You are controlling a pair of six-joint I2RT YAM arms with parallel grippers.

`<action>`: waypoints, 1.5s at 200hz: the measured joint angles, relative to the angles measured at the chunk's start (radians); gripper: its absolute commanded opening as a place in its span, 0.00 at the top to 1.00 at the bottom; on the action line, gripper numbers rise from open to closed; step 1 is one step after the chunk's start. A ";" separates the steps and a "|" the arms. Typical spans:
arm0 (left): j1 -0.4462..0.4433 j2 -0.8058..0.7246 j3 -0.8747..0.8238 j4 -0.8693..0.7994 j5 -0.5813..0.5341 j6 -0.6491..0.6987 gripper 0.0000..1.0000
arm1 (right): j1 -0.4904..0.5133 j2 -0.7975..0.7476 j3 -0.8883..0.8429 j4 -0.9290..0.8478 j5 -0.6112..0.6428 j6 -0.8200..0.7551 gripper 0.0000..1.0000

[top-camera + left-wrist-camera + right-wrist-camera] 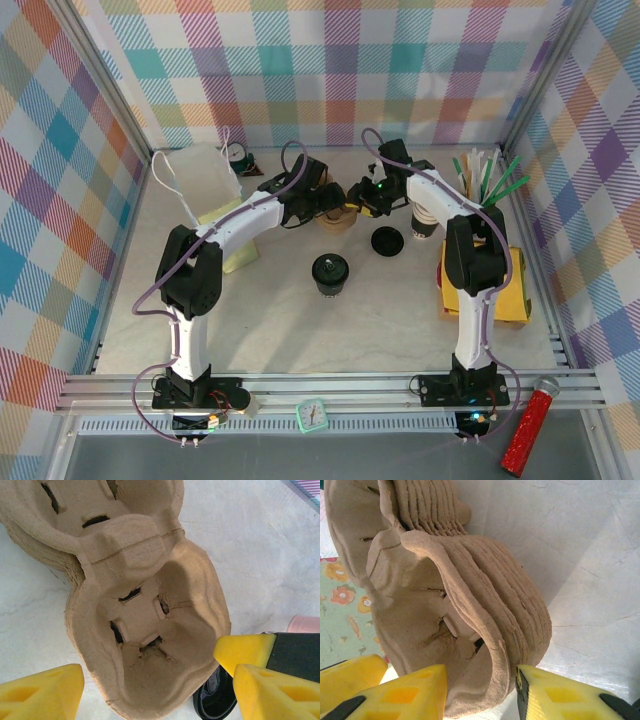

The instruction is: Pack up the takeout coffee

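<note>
Freeing a carrier, seemingly: right gripper [480,674] straddles the rim of the stack of brown moulded-pulp cup carriers [470,595], left gripper [157,681] gapes above, black-lidded black paper coffee cup [330,271] stands apart; next, lift only the top one

No text, label or number is legible on anything

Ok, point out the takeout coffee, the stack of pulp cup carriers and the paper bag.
takeout coffee [330,270], top view, its black lid
stack of pulp cup carriers [142,622], left wrist view, floor of near well
paper bag [200,180], top view, its pale side
</note>
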 measured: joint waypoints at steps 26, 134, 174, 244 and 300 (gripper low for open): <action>0.000 0.000 0.000 0.000 0.005 0.000 0.22 | 0.000 0.000 0.000 0.005 -0.008 -0.005 0.60; 0.000 0.000 0.000 -0.001 0.004 0.001 0.24 | -0.001 -0.024 -0.003 0.054 -0.033 0.014 0.65; 0.000 0.000 0.003 -0.001 0.002 0.001 0.25 | -0.004 -0.047 -0.015 0.095 -0.057 0.038 0.72; 0.000 0.000 0.004 -0.003 -0.003 0.001 0.36 | -0.009 -0.047 -0.069 0.109 -0.061 0.067 0.79; 0.004 0.000 0.004 -0.009 -0.034 0.000 0.35 | -0.020 -0.047 -0.095 0.130 -0.068 0.087 0.86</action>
